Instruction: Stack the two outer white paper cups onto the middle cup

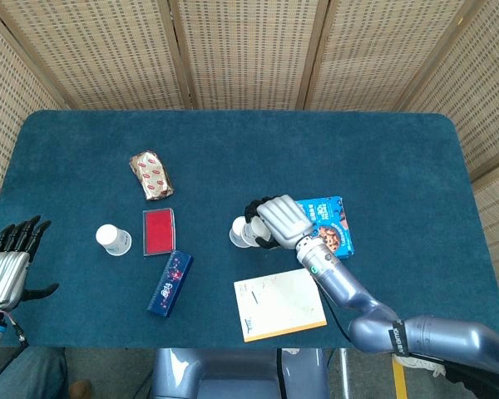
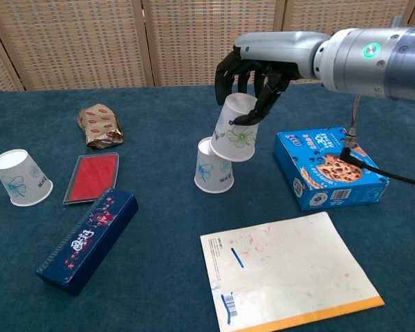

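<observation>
— Where is the cup being stacked?

— The white paper cup with a green flower print (image 2: 236, 131) is upside down and tilted, held in the air by the right hand (image 2: 252, 72), whose dark fingers (image 2: 268, 90) wrap its upper part. Its open rim hangs just over the top of the middle white paper cup with a blue print (image 2: 214, 165), which stands upside down on the blue cloth table (image 2: 159, 277). Whether the two cups touch, I cannot tell.

— And from above?

— In the head view the right hand (image 1: 276, 219) covers part of the held cup; both cups peek out at its left side.

— The other outer cup?

— The left white paper cup with a blue print (image 2: 21, 178) stands upside down near the table's left edge, well apart from the middle one. The left hand (image 1: 7, 270) hovers over the table's left side, fingers spread, holding nothing.

— What else lies around?

— A blue cookie box (image 2: 328, 166) just to the right of the middle cup, a white sheet with an orange edge (image 2: 287, 273) in front, a flat red case (image 2: 92, 178), a long dark-blue box (image 2: 88, 238) beside it, and a crinkled brown snack packet (image 2: 100, 126) further back.
</observation>
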{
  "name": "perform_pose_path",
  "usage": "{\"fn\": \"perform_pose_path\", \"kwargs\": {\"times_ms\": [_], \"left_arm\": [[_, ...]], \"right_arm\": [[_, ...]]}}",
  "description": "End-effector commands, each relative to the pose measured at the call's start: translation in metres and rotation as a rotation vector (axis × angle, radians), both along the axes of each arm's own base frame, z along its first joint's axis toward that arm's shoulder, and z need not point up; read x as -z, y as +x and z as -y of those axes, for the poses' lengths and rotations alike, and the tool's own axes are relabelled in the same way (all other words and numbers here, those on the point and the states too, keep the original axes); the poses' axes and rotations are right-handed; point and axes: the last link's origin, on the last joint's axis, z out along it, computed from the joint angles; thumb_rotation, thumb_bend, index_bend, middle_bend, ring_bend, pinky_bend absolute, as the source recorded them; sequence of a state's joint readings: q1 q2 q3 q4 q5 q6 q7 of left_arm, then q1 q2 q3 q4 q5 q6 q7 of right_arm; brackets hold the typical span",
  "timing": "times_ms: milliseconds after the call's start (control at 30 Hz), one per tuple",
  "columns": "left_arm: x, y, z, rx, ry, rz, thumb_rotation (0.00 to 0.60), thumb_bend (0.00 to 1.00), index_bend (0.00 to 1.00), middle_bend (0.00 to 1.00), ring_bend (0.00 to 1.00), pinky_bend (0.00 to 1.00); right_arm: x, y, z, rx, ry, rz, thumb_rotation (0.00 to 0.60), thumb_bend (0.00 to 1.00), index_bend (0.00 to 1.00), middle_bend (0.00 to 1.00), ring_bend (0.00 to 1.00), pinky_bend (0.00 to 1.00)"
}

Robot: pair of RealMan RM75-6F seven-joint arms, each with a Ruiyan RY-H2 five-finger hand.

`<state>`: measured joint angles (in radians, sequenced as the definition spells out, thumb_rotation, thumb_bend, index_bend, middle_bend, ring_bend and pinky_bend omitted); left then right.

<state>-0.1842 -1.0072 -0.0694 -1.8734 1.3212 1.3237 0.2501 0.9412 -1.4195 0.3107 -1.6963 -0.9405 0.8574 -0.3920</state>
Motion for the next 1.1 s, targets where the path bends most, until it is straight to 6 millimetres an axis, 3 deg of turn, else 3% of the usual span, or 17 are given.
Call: {"fn": "perform_pose_path", "kwargs": {"times_ms": [33,633,700,767,833,900,1100], "left_arm": [[-0.001,-0.001,-0.003,-0.010,0.001,0.006,0.600,0.00,0.00,0.00,0.00,0.00],[-0.002,-0.005,-0.007,-0.032,-0.002,0.013,0.600,0.00,0.00,0.00,0.00,0.00],[-0.002,-0.006,-0.008,-0.034,-0.001,0.014,0.600,0.00,0.00,0.00,0.00,0.00],[-0.002,-0.006,-0.008,-0.038,-0.002,0.016,0.600,0.00,0.00,0.00,0.00,0.00],[-0.002,-0.006,-0.008,-0.039,-0.003,0.017,0.600,0.00,0.00,0.00,0.00,0.00],[-0.002,-0.007,-0.008,-0.040,-0.005,0.018,0.600,0.00,0.00,0.00,0.00,0.00],[-0.002,-0.006,-0.008,-0.037,-0.011,0.017,0.600,0.00,0.00,0.00,0.00,0.00]], "right_arm": [[0.005,0.006,0.006,0.009,0.003,0.000,0.600,0.44,0.47,0.48,0.43,0.50],[0.020,0.019,0.014,0.022,0.000,-0.015,0.600,0.43,0.46,0.48,0.43,0.50],[0.022,0.022,0.014,0.020,-0.002,-0.014,0.600,0.42,0.44,0.44,0.41,0.46],[0.026,0.023,0.013,0.017,0.013,-0.014,0.600,0.33,0.36,0.36,0.32,0.34],[0.029,0.024,0.013,0.018,0.037,-0.017,0.600,0.13,0.20,0.21,0.19,0.20],[0.029,0.024,0.013,0.010,0.036,-0.026,0.600,0.03,0.10,0.12,0.12,0.14],[0.027,0.025,0.011,-0.019,0.008,-0.031,0.600,0.00,0.04,0.06,0.08,0.10]]}}
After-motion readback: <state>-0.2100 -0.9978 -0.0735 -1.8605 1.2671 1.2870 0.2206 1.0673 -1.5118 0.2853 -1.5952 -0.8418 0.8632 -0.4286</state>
